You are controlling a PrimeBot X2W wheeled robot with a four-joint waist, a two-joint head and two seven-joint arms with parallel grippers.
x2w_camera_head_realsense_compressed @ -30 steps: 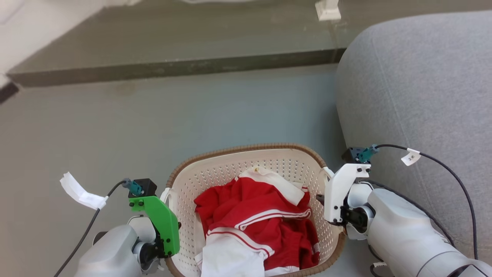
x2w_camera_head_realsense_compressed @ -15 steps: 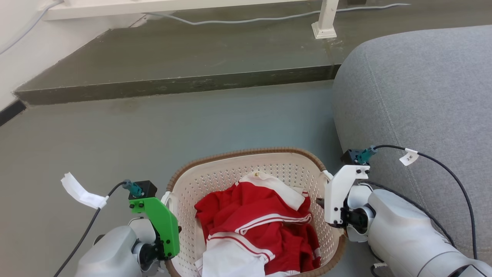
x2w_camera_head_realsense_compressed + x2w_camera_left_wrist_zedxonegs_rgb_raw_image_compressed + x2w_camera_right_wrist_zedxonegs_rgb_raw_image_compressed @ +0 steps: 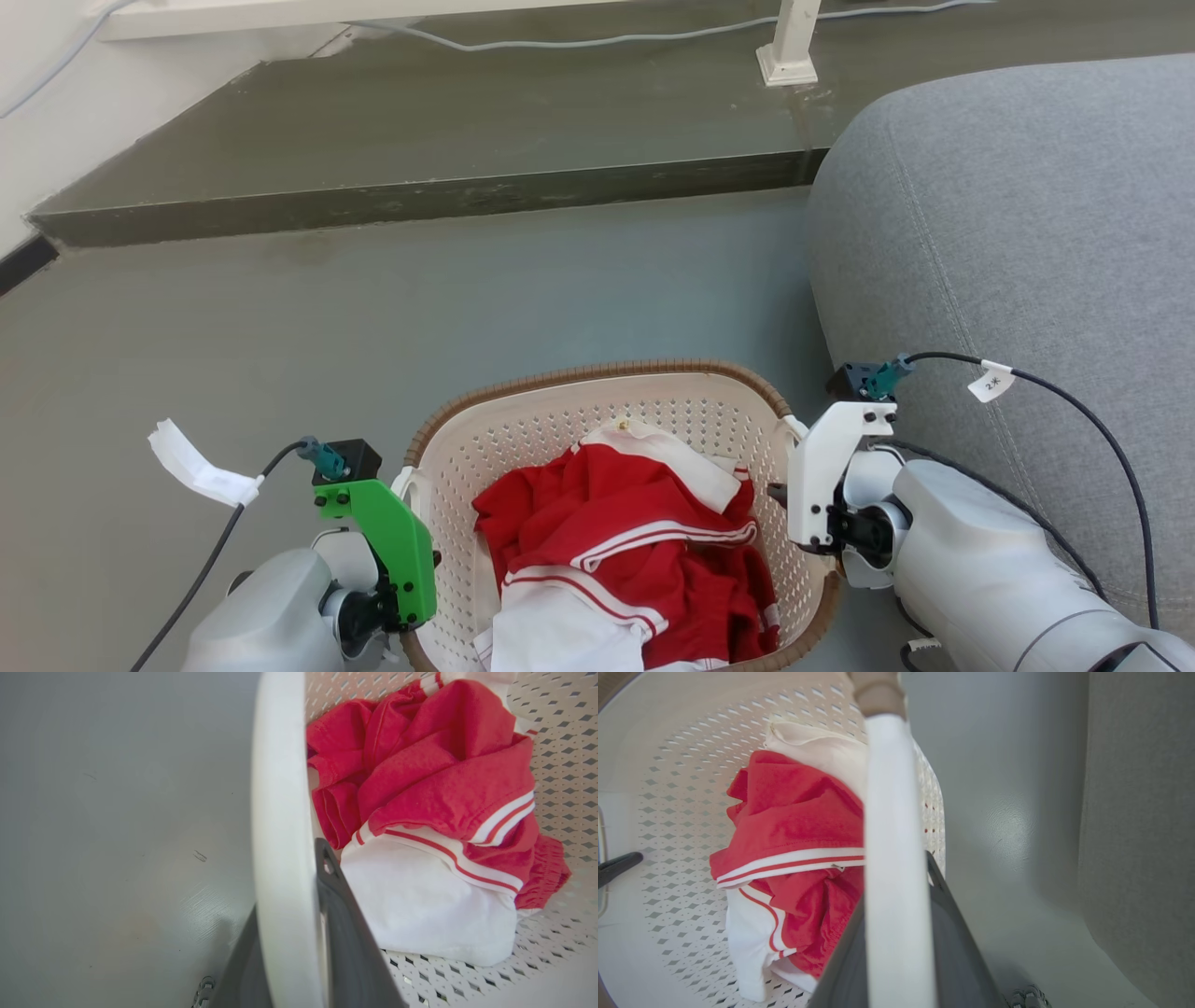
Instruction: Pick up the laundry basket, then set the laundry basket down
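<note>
1. As the head camera looks down, the laundry basket [image 3: 560, 420] lies at 6 o'clock in the frame, over the grey floor [image 3: 280, 327], with red and white garments [image 3: 616, 541] heaped inside. Whether its base has cleared the floor cannot be told.
2. The long axis appears to run from 9 to 3 o'clock, handle to handle. Each arm therefore serves its own end, and neither is nearer overall.
3. The left hand [image 3: 289, 896] lies at the basket's 9 o'clock. Its two dark fingers are drawn in narrow around the white left handle [image 3: 280, 788], one on the floor side and one on the basket side, holding it.
4. The right hand [image 3: 896, 896] lies at 3 o'clock, closed likewise around the right handle [image 3: 889, 788].
5. Both forearms reach in from 6 o'clock, with fingers pointing downward and wrists roughly level with each other.
6. A grey sofa [image 3: 1008, 233] stands just beside the basket at 3 o'clock, close behind the right wrist. A dark step [image 3: 420, 196] crosses the floor at 12 o'clock, well apart.
7. Judgement: the carrying step is in hand. The coming move turns on keeping the 9-to-3 axis level, or the garments may slide toward the lower end.
</note>
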